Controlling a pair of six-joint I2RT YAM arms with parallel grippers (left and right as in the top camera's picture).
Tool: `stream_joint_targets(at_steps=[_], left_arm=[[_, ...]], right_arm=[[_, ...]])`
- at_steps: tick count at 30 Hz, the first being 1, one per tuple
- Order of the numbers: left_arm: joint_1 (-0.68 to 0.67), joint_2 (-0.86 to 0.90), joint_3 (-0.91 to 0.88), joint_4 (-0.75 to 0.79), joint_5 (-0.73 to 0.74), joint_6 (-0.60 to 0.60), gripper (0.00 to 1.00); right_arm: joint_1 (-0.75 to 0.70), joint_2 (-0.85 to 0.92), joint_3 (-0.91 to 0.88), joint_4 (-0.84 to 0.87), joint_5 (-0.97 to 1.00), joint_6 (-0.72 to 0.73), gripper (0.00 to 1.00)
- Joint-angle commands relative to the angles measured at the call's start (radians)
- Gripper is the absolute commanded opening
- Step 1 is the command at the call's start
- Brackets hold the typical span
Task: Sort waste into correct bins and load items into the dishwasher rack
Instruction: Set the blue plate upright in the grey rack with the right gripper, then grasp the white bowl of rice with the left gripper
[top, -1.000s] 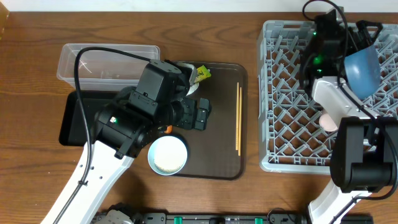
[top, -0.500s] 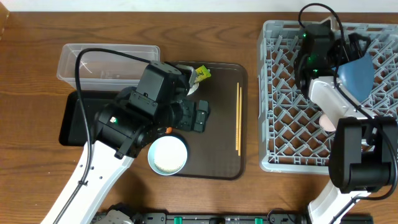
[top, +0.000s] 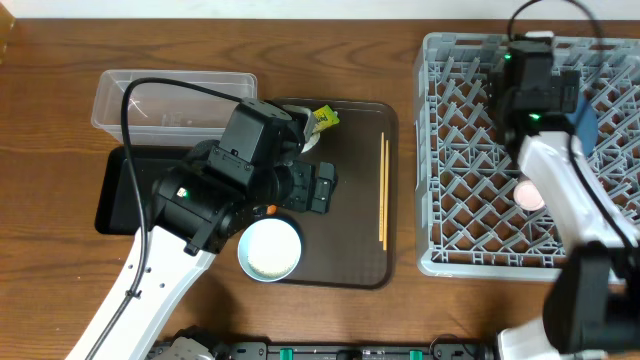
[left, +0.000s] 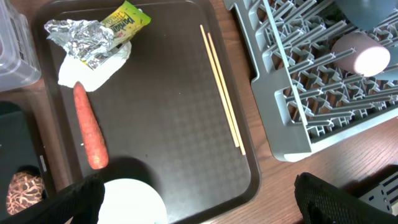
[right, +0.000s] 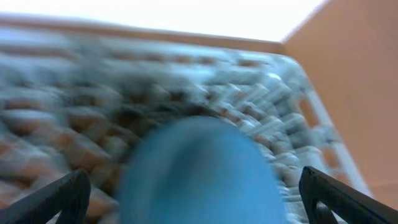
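Done: pink cup, blue bowl racked.
Left: I count foil, carrot, chopsticks, bowl.
Hands: left hand, right hand both spread.

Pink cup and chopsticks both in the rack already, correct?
Not quite. The pink cup is in the rack, but the chopsticks lie on the brown serving tray, outside the rack; the left wrist view shows it.

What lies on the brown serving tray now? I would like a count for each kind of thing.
Waste pieces: 4 (foil, sachet, crumpled paper, carrot stick)
White bowl: 1
Chopsticks: 2
Total: 7
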Motion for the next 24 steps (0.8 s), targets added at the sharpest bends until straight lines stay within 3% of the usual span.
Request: stream_joint_targets(at_steps=[1,5,11,17,21,24], left_arm=[[-0.001,0.005,0.014,-0.003,-0.002,0.010,0.98],[0.000,0.005,0.014,-0.035,-0.034,0.039,0.98],[0.010,0.006,-0.017,-0.172,-0.321,-0.039,1.00],[0.015,0.006,-0.224,-0.157,-0.166,-0.040,0.86],[-0.020,0.006,-0.408,-0.064,-0.146,-0.039,0.71],[-0.060,0.006,-0.513,0.027,-0.146,-0.039,0.66]], right_arm=[[-0.002,-0.131,0.008,-0.046,-0.343,0.199,0.99],[0.000,-0.256,0.008,-0.189,-0.515,0.333,0.99],[0.047,-0.353,0.007,-0.458,-0.614,0.362,0.99],[0.060,-0.354,0.007,-0.611,-0.621,0.362,0.99],[0.060,-0.354,0.007,-0.636,-0.621,0.362,0.99],[0.060,-0.354,0.007,-0.627,-0.621,0.362,0.99]])
